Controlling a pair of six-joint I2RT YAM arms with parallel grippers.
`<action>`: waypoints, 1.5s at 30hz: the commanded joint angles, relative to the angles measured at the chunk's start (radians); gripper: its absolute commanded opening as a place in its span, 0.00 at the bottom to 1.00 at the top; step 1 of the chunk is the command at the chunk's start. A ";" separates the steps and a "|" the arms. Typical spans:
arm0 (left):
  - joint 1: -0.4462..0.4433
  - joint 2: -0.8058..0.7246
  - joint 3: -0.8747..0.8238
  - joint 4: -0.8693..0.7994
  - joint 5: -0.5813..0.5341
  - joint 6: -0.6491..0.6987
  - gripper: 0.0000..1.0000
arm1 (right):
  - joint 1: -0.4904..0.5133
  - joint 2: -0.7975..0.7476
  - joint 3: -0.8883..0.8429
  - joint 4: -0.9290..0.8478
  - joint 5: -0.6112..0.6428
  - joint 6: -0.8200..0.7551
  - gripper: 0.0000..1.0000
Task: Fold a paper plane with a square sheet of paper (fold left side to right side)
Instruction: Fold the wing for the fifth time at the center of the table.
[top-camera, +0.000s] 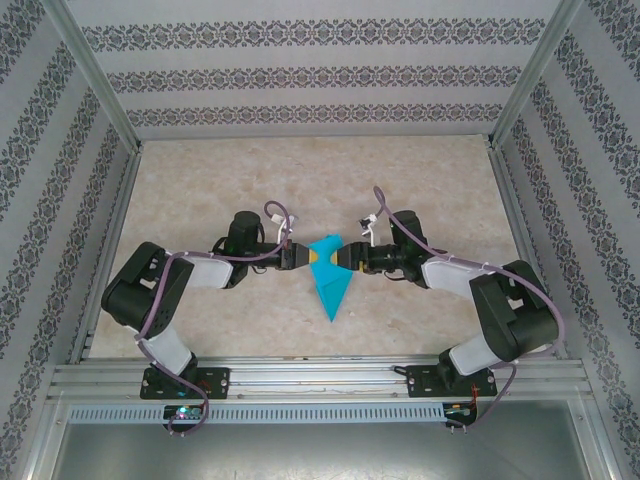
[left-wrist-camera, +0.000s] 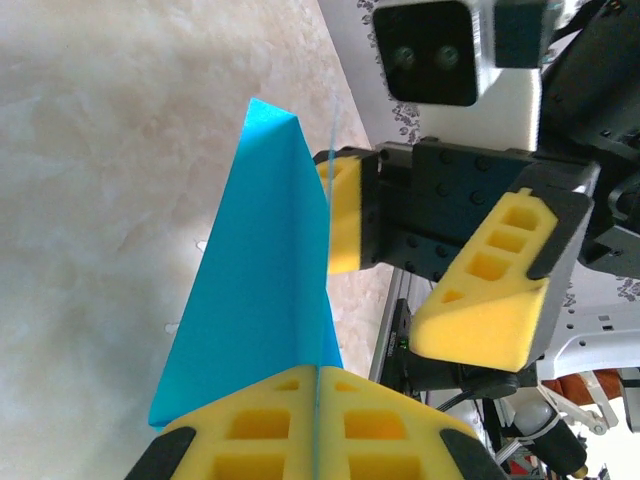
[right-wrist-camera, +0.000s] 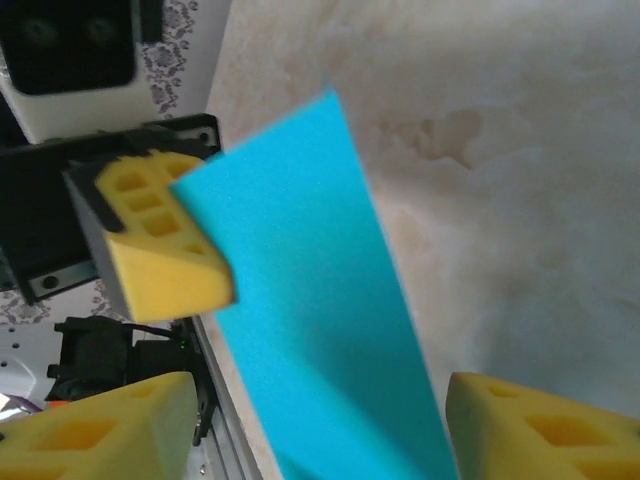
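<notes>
Paper (top-camera: 331, 287): teal, folded to a narrow tapering shape, at the middle of the table (top-camera: 200, 190) between the two grippers, its point toward the near edge. Left gripper (top-camera: 302, 257): yellow foam fingers (left-wrist-camera: 250, 440) pressed together on the paper's edge, the sheet standing on edge out from them. Right gripper (top-camera: 344, 258): faces the left one, fingers (right-wrist-camera: 540, 430) spread wide, one on either side of the paper, gripping nothing. Whether the paper's tip touches the table cannot be told.
</notes>
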 joint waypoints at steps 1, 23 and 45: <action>0.012 0.005 -0.011 0.046 0.014 0.015 0.00 | -0.004 -0.003 0.034 0.020 -0.029 -0.018 0.60; 0.013 -0.041 0.020 -0.199 -0.026 0.158 0.19 | -0.018 0.062 0.131 -0.164 0.054 -0.085 0.02; -0.464 -0.289 0.299 -1.079 -0.885 0.551 0.50 | -0.051 0.049 0.130 -0.320 0.278 0.272 0.00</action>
